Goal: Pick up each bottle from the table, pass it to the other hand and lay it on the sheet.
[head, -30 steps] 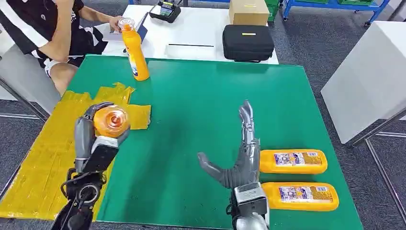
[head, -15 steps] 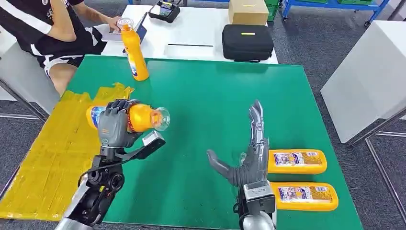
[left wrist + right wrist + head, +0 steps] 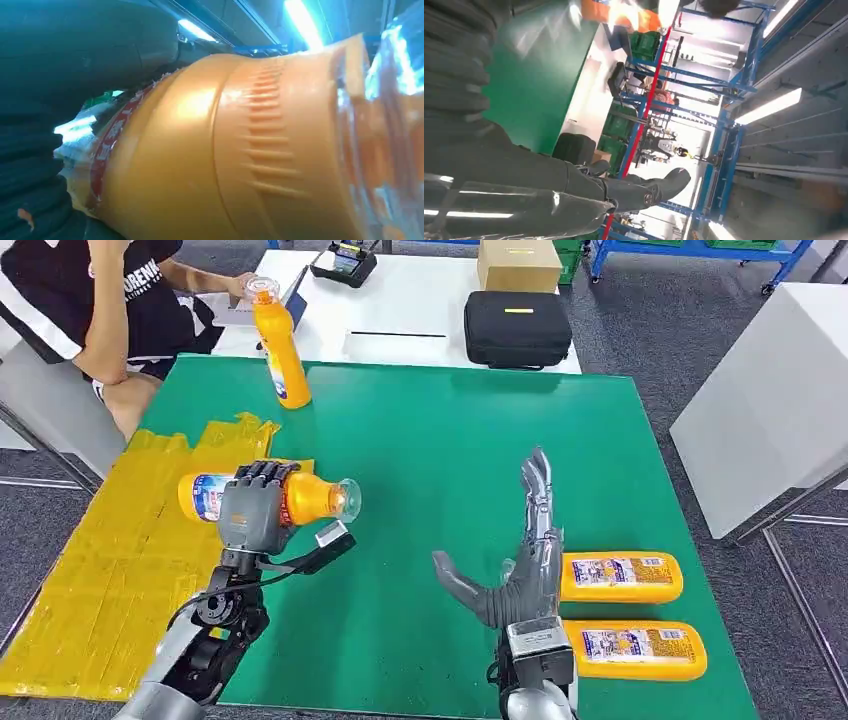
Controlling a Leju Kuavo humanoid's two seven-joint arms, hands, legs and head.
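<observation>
My left hand grips an orange bottle around its middle, held level above the edge of the yellow sheet, its clear cap toward the table's centre. Up close, the same orange bottle presses against my dark fingers. My right hand stands open and upright over the green table, holding nothing. Two more orange bottles lie on their sides just right of it. Another orange bottle stands upright at the table's far left edge.
A person sits at the far left corner beside a white table carrying a black case and a cardboard box. Another white table stands on the right.
My left hand turned the bottle from cap-toward-camera to lying level, then lowered it slightly toward the sheet. My right hand moved a little to the right and now holds still.
</observation>
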